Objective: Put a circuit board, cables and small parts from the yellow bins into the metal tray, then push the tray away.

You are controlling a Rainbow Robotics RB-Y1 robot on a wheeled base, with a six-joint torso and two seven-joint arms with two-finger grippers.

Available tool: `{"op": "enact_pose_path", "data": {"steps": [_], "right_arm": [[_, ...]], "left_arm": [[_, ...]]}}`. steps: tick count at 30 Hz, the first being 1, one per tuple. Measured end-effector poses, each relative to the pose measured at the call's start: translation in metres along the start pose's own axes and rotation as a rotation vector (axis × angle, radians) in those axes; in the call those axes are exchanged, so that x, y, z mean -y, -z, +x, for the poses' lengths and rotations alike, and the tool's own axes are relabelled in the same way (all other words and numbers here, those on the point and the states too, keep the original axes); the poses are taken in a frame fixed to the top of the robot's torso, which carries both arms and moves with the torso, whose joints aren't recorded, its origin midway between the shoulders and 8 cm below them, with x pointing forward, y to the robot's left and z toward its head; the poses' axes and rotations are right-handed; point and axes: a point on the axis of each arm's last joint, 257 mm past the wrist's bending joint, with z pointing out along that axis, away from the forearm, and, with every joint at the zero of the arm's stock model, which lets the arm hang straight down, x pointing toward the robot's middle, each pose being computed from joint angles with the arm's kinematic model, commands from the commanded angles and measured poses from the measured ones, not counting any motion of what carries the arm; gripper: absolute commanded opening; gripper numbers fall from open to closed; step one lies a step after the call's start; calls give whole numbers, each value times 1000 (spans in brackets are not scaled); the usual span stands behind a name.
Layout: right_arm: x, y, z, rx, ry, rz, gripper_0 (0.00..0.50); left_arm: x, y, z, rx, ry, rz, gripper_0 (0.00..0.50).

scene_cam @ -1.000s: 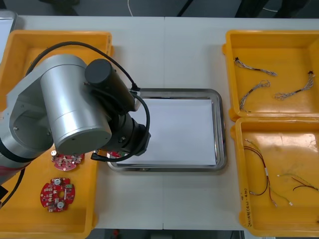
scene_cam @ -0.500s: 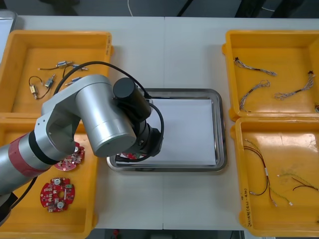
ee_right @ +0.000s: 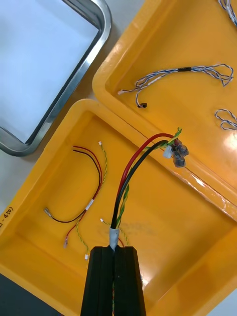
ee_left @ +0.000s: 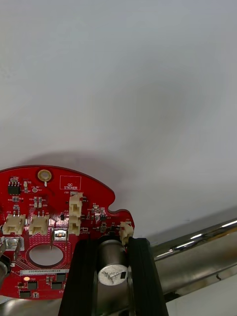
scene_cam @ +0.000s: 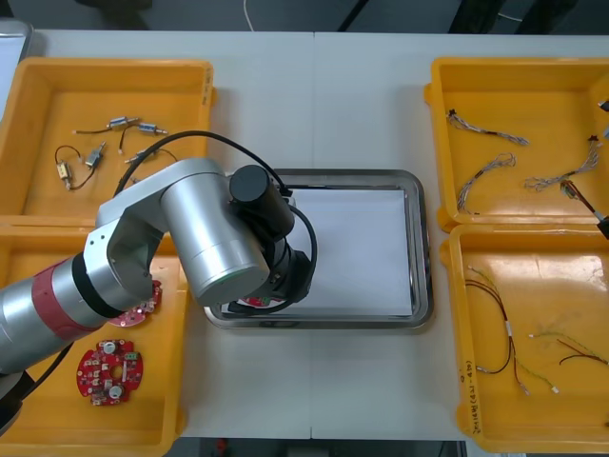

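The circuit board [ee_left: 54, 217] in the left claw [ee_left: 111, 242] is bright red, dotted with cream-white connectors and small black chips. The claw's fingers are black. The metal tray [scene_cam: 425, 249] has a shiny silver rim and a plain white inside. The cable [ee_right: 129, 182] in the black right claw [ee_right: 114, 251] bundles a red strand, a black strand and a green-and-yellow twist. The bins [scene_cam: 519, 78] are yellow, and loose cables [ee_right: 168, 73] in one are twisted blue and white. The worktop [scene_cam: 319, 105] is pale grey-white.
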Motion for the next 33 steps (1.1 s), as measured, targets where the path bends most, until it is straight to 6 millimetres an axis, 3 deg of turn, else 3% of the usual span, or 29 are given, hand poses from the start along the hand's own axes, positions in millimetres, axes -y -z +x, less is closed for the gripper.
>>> {"op": "enact_pose_path", "data": {"steps": [5, 6, 7, 8, 9, 12, 25, 33], "right_arm": [[-10, -3, 0, -8, 43, -1, 0], [-13, -3, 0, -10, 51, -1, 0], [-14, -4, 0, -11, 58, -1, 0], [-16, -4, 0, -12, 64, -2, 0], [-17, -4, 0, -12, 69, -2, 0], [-20, -4, -1, -11, 82, -1, 0], [-27, -2, -2, -5, 116, 6, 0], [-27, -4, -2, -9, 117, 8, 0]], "left_arm": [[0, -4, 2, -3, 1, -2, 7], [0, -4, 2, -4, 0, -3, 45], [0, -4, 2, -4, 1, -3, 169], [0, -4, 2, -4, 1, -3, 225], [0, -4, 2, -4, 1, -3, 338], [0, -4, 2, -4, 1, -3, 500], [3, -1, 2, 0, 28, 2, 500], [5, 36, 4, -3, 20, 1, 500]]}}
